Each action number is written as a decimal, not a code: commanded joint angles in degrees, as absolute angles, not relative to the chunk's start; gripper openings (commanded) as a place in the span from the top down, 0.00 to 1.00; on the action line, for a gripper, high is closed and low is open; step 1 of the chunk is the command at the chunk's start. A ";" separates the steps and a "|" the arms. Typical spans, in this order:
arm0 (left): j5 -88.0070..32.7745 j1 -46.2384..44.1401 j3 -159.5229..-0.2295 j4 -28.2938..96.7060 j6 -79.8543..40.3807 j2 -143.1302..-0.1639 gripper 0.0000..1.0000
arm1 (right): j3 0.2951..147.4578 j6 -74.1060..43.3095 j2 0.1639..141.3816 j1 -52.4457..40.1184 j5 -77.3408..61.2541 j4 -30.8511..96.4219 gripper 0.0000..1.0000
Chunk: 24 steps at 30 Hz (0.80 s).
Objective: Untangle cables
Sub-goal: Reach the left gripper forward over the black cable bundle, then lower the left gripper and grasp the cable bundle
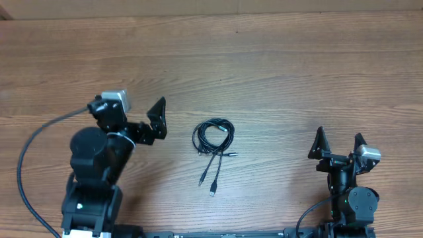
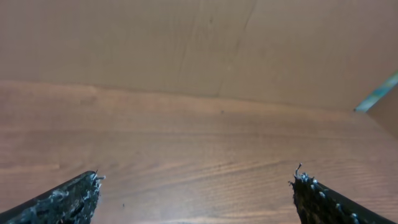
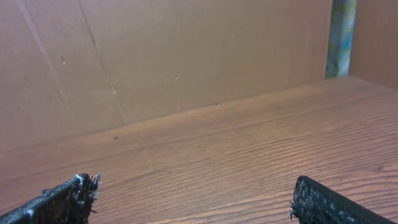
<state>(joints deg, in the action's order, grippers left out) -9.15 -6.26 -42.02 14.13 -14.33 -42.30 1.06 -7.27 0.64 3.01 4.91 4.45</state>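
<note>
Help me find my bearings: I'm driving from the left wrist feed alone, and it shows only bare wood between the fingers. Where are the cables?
Observer: The cables lie coiled in a small bundle mid-table, to the right of your left end effector and outside your frame.
Operator: Is anything touching them?
Observer: No. The right end effector is open, further right and well apart from the bundle.
Operator: Any loose ends to grab?
Observer: At least two plug-tipped tails trail out of the coil toward the robot's side of the table.
</note>
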 commanded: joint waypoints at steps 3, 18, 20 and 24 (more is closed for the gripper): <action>-13.15 -6.04 -49.43 19.73 -9.93 -47.27 0.00 | 0.45 -7.18 0.45 3.29 5.30 4.23 0.00; -0.08 -24.53 -49.56 24.29 -15.14 -73.25 0.00 | 0.45 -7.18 0.45 3.29 5.30 4.21 0.00; 0.54 -25.69 -49.56 24.21 -16.47 -75.94 0.00 | 0.45 -7.18 0.45 3.29 5.30 4.23 0.00; 0.43 -26.20 -49.56 23.88 -17.85 -80.90 0.00 | 0.45 -7.18 0.45 3.29 5.30 4.23 0.00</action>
